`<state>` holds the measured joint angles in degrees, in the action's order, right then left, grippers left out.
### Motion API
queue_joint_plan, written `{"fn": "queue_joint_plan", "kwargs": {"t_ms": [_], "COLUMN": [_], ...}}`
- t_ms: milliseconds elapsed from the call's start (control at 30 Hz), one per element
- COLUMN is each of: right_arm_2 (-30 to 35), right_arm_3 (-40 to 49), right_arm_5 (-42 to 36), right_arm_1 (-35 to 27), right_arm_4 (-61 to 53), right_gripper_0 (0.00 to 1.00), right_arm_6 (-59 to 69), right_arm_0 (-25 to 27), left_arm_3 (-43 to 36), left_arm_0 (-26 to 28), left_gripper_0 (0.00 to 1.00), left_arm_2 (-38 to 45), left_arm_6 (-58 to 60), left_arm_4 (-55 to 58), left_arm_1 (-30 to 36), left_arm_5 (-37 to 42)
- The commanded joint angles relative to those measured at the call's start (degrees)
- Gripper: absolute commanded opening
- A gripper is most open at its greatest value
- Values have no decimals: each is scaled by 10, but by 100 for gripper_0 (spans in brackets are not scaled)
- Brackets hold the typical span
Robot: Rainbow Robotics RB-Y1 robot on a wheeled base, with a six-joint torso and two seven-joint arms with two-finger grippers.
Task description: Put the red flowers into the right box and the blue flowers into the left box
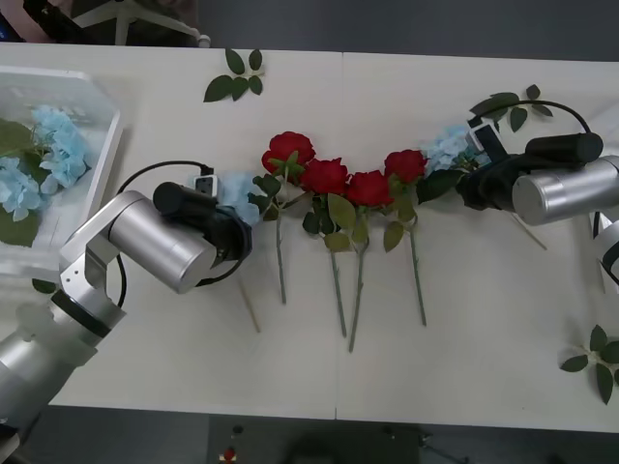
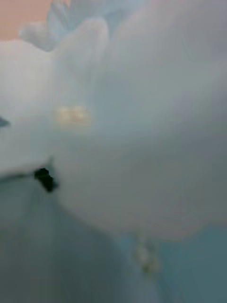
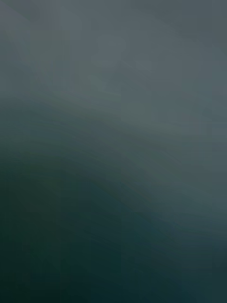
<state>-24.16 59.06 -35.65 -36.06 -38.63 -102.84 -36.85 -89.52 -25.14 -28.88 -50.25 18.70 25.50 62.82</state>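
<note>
deep red artificial roses on thin green stems (image 1: 325, 176): 4 | pale blue fluffy flower clusters on table (image 1: 236, 193): 2 | white slatted plastic basket, upper left (image 1: 104, 145): 1 | loose green leaf sprigs (image 1: 235, 77): 4

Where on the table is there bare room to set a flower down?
Bare white table near the front edge, below the green stems. Also the far strip beyond the red roses. Crowded: the middle row, where both grippers sit on pale blue hydrangea clusters.

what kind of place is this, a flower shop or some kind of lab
Probably a lab or office test room, not a shop: a plain white table holds artificial red flowers laid in a row, a robot's left gripper and right gripper work over it, and chair legs stand behind.
</note>
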Motion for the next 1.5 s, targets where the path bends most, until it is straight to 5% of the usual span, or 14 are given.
{"fn": "queue_joint_plan", "kwargs": {"t_ms": [33, 300, 600, 733, 1000, 1333, 1433, 1467, 1500], "right_arm_2": [3, 4, 25, 69, 185, 177, 163, 159, 154], "right_arm_3": [-11, -12, -7, 62, 175, 280, 302, 308, 311], "right_arm_5": [1, 1, 3, -50, -231, -284, -279, -279, -277], "right_arm_1": [13, 14, 14, 0, -7, -6, -6, -3, -1], "right_arm_4": [8, 7, -51, -127, -315, -508, -568, -596, -624], "right_gripper_0": [0, 0, 0, 0, 0, 0, 0, 0, 0], "right_arm_6": [15, 16, 10, -7, -81, -198, -232, -247, -257], "right_arm_0": [0, 0, 1, 8, 27, 26, 26, 26, 26], "left_arm_3": [-9, -50, -281, -375, -348, -164, -140, -137, -137], "left_arm_0": [-11, -8, 10, 55, 179, 186, 186, 187, 187], "left_gripper_0": [2, 0, 0, 0, 0, 2, 7, 19, 49], "left_arm_2": [0, 0, 56, 143, 235, 233, 229, 226, 225], "left_arm_6": [17, 17, 9, -85, -270, -372, -383, -383, -383], "left_arm_4": [-3, -5, 74, 166, 120, 100, 101, 101, 101], "left_arm_1": [-1, 27, 178, 299, 402, 402, 402, 402, 402], "left_arm_5": [-5, 11, 153, 231, 173, -49, -73, -76, -77]}}
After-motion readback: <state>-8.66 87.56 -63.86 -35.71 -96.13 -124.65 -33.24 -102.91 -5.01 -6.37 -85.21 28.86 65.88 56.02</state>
